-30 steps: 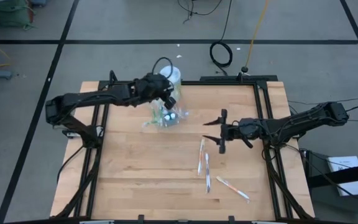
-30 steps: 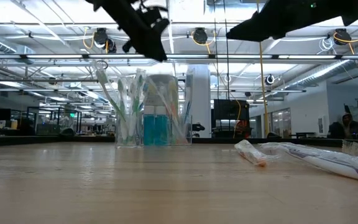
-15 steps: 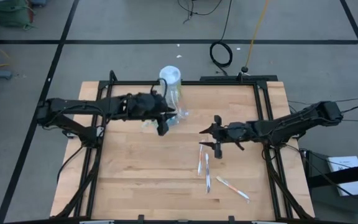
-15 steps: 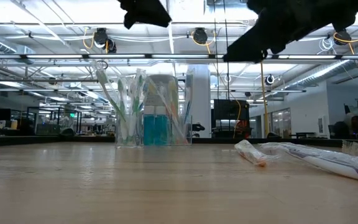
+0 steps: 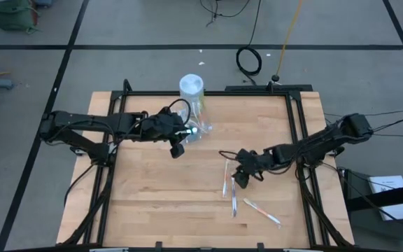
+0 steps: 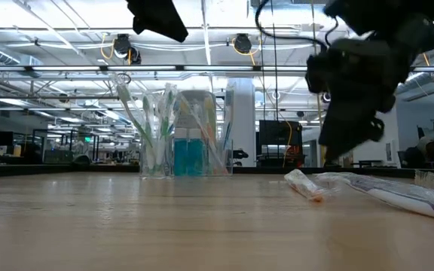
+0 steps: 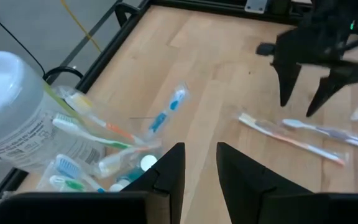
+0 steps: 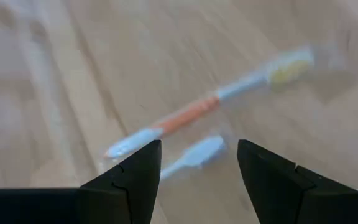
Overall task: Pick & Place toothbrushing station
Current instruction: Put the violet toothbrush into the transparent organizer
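Left end effector (image 5: 177, 149) is held above the worktop (image 5: 152, 203) just beside the toothbrushing station (image 5: 192, 131); its fingers are parted narrowly and nothing is gripped. The station, a clear holder already stocked with several brushes, stands near the far edge, touching the white canister (image 5: 192, 87). Right end effector (image 5: 239, 178) is lowered, fingers spread and empty, over wrapped toothbrushes (image 5: 229, 187) lying toward the right near part. Judged partly done: three loose brushes remain to be placed.
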`<state>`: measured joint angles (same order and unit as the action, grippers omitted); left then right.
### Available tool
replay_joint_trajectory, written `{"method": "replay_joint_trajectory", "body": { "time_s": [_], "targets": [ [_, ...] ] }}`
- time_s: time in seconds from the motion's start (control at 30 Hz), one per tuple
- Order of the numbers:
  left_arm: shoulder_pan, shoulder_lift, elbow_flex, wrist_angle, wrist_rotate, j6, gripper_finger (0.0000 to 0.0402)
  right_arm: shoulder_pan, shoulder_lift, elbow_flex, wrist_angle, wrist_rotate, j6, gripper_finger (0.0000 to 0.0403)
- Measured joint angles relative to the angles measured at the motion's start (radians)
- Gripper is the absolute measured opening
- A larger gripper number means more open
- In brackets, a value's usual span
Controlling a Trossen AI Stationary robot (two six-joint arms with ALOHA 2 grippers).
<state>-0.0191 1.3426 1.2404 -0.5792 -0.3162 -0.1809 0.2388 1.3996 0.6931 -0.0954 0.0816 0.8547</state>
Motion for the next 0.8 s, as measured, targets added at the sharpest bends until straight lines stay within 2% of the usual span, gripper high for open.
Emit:
{"method": "replay_joint_trajectory", "body": {
  "time_s": [0.23, 0.5, 0.63, 0.8],
  "targets": [
    [0.001, 0.000, 0.000, 0.001, 0.000, 0.032, 0.0097, 0.058, 0.147, -0.010, 0.092, -0.004, 0.153, 0.0203],
    [0.001, 0.000, 0.000, -0.002, -0.001, 0.046, 0.0097, 0.071, 0.248, -0.007, 0.213, 0.017, 0.144, 0.0192],
    [0.001, 0.000, 0.000, -0.002, -0.001, 0.047, 0.0097, 0.071, 0.257, -0.009, 0.218, 0.050, 0.120, 0.0149],
    [0.001, 0.000, 0.000, -0.002, -0.001, 0.045, 0.0097, 0.064, 0.243, -0.012, 0.253, 0.048, 0.025, 0.0066]
  ]
}}
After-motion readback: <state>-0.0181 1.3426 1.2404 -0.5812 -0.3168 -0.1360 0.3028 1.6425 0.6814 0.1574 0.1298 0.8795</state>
